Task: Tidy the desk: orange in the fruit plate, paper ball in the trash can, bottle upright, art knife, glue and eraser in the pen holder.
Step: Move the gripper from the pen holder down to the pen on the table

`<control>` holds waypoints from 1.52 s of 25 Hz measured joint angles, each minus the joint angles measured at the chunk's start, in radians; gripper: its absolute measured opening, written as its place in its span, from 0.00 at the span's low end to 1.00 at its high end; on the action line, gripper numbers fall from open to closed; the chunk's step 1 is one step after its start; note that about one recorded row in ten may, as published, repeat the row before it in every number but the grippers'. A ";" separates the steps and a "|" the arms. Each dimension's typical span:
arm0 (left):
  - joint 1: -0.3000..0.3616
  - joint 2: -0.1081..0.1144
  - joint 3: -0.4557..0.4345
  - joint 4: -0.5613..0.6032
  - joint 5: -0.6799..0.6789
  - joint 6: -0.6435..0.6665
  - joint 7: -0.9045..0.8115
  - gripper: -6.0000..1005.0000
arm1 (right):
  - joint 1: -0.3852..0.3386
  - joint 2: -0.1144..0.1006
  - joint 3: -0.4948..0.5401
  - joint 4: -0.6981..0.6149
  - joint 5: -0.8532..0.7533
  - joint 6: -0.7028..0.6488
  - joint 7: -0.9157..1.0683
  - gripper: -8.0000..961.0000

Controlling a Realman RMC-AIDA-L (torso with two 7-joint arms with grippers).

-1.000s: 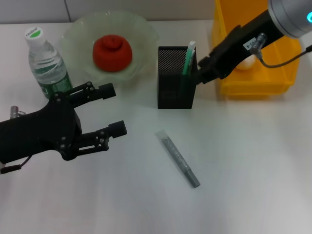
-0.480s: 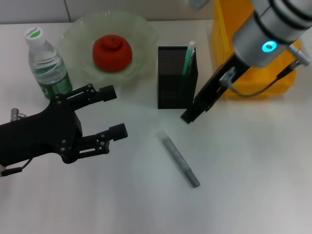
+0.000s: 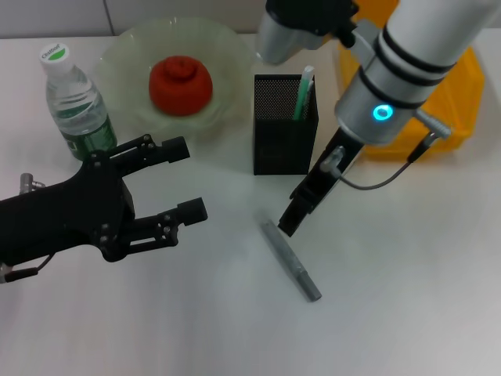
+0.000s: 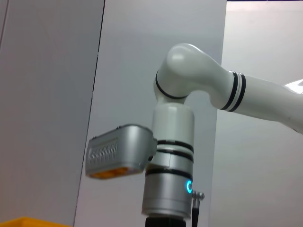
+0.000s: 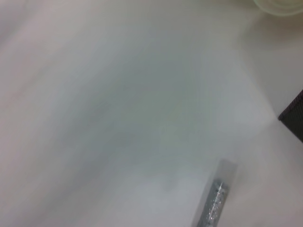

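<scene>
A grey art knife [image 3: 290,260] lies on the white desk in front of the black mesh pen holder [image 3: 284,125]; it also shows in the right wrist view [image 5: 213,204]. My right gripper [image 3: 288,222] hangs just over the knife's upper end. A green-and-white stick [image 3: 303,92] stands in the holder. The orange [image 3: 180,84] sits in the pale green fruit plate [image 3: 228,48]. The bottle [image 3: 74,102] stands upright at the back left. My left gripper [image 3: 188,177] is open and empty at the left. The paper ball and eraser are out of view.
A yellow bin [image 3: 462,117] stands at the back right, partly hidden by my right arm. The left wrist view shows only the right arm [image 4: 169,189] against a wall and an edge of the yellow bin. A corner of the pen holder [image 5: 294,118] shows in the right wrist view.
My right arm has swung from beside the pen holder, forward and to the left, down to the upper end of the art knife. The left arm has not moved.
</scene>
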 joint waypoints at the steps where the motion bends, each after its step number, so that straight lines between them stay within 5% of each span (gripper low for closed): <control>1: 0.000 0.000 0.000 0.000 0.000 0.000 0.000 0.80 | 0.002 0.000 -0.009 0.016 0.008 0.015 0.001 0.61; 15: -0.004 -0.002 -0.001 -0.001 0.001 -0.008 0.001 0.80 | 0.005 0.000 -0.060 0.162 0.086 0.138 0.022 0.59; 38: -0.013 -0.004 0.004 -0.001 0.000 -0.022 0.012 0.80 | -0.006 0.000 -0.173 0.220 0.174 0.233 0.026 0.50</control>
